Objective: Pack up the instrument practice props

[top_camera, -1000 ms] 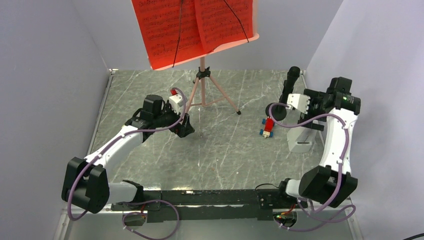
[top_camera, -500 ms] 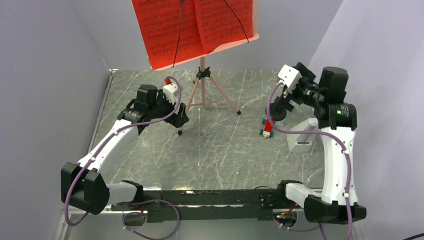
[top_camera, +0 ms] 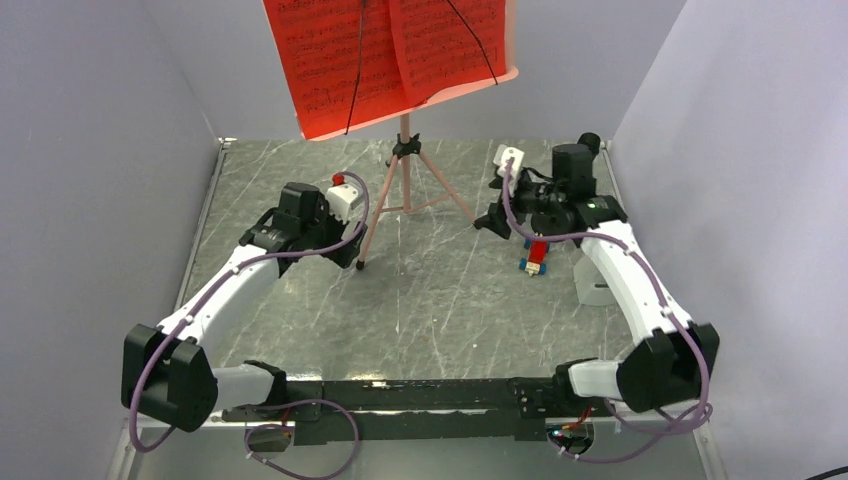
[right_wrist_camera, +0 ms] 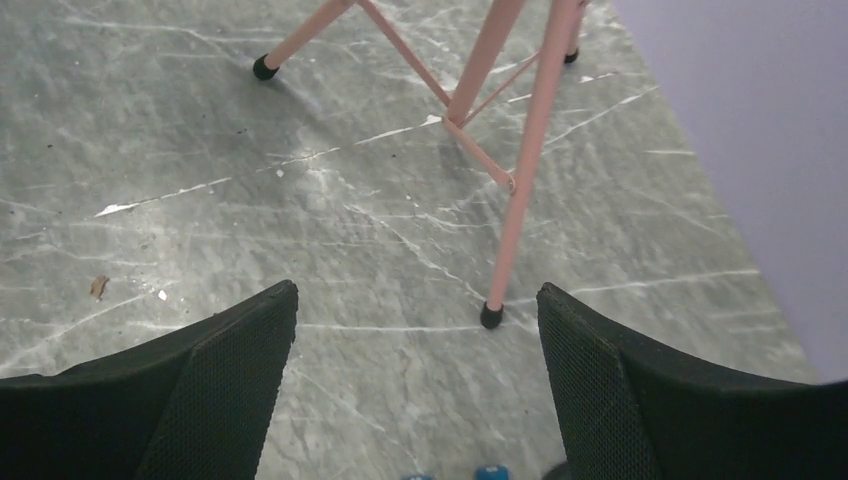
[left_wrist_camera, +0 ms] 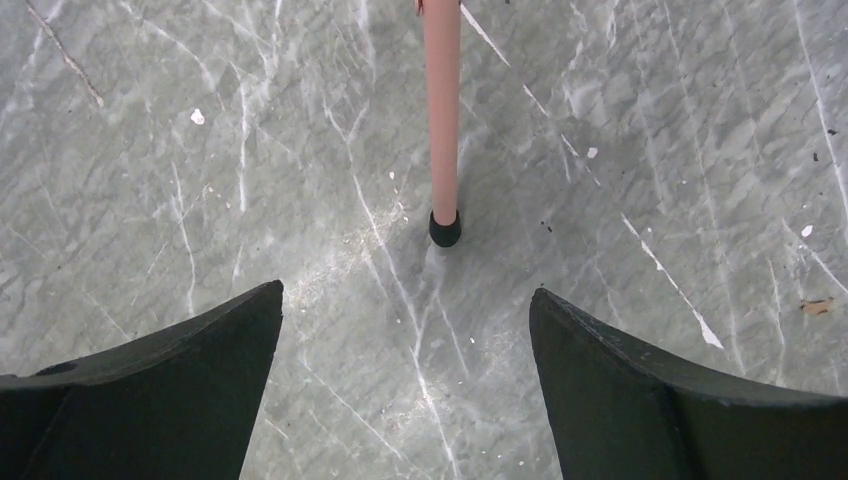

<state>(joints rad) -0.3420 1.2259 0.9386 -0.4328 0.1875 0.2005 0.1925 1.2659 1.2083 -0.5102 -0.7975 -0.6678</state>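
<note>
The pink music stand [top_camera: 405, 150] stands upright at the far middle of the worktop [top_camera: 440, 300], with the red sheet-music pages [top_camera: 340, 60] on its desk. Both pincers gape wide and empty — the left pincer [left_wrist_camera: 405, 300] faces the front-left foot [left_wrist_camera: 445, 230], the right pincer [right_wrist_camera: 415, 300] the front-right foot [right_wrist_camera: 490, 316]. It would be best to grip each leg above its foot, centred, and lift together so nothing tips.

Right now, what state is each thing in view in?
pink metal music stand with tripod legs: upright, legs spread on the table.
red printed sheet-music pages: resting on the stand's desk.
small white wedge-shaped metronome: on the table, partly hidden.
red toy car with blue wheels: on the table, untouched.
left gripper: open, empty.
right gripper: open, empty.
</note>
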